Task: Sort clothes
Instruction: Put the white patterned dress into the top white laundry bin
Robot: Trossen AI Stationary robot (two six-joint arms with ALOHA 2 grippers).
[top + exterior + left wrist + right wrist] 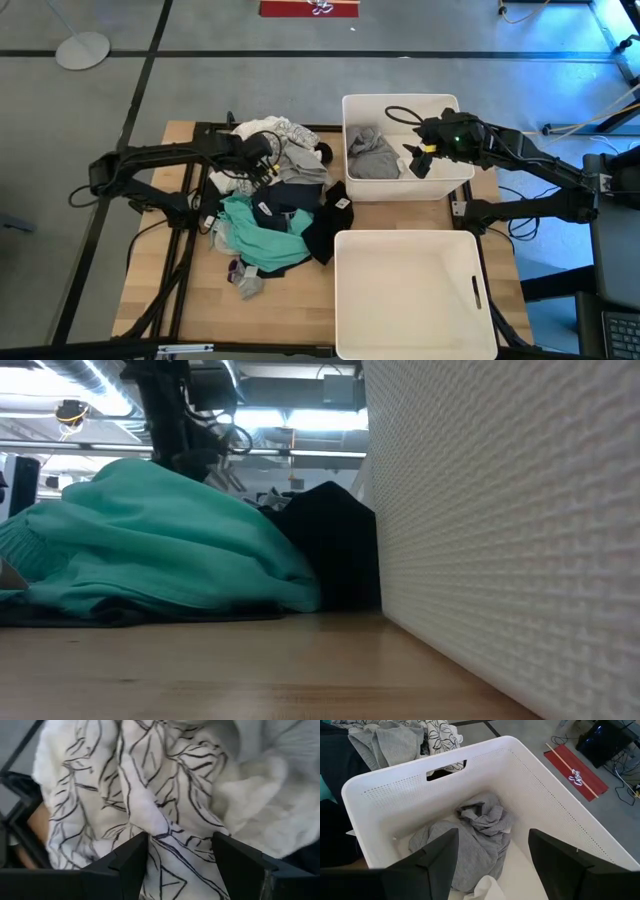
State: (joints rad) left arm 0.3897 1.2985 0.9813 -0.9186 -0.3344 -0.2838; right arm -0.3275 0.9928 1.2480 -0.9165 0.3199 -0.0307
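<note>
The clothes [275,210] lie in a soft, lumpy heap on the wooden table [160,290], just beside the far bin [405,105]. The heap's long way runs from the table's far edge toward the near edge. A white cloth with black leaf lines [150,795] sits at the far end, and a teal top [160,540] sits nearer.

The left gripper [180,852] hangs over the leaf cloth with its fingers apart.

The right gripper [492,855] hangs over the far bin, fingers apart. A crumpled grey garment [470,840] lies inside that bin. The near bin [410,290] has hard, dotted walls.
</note>
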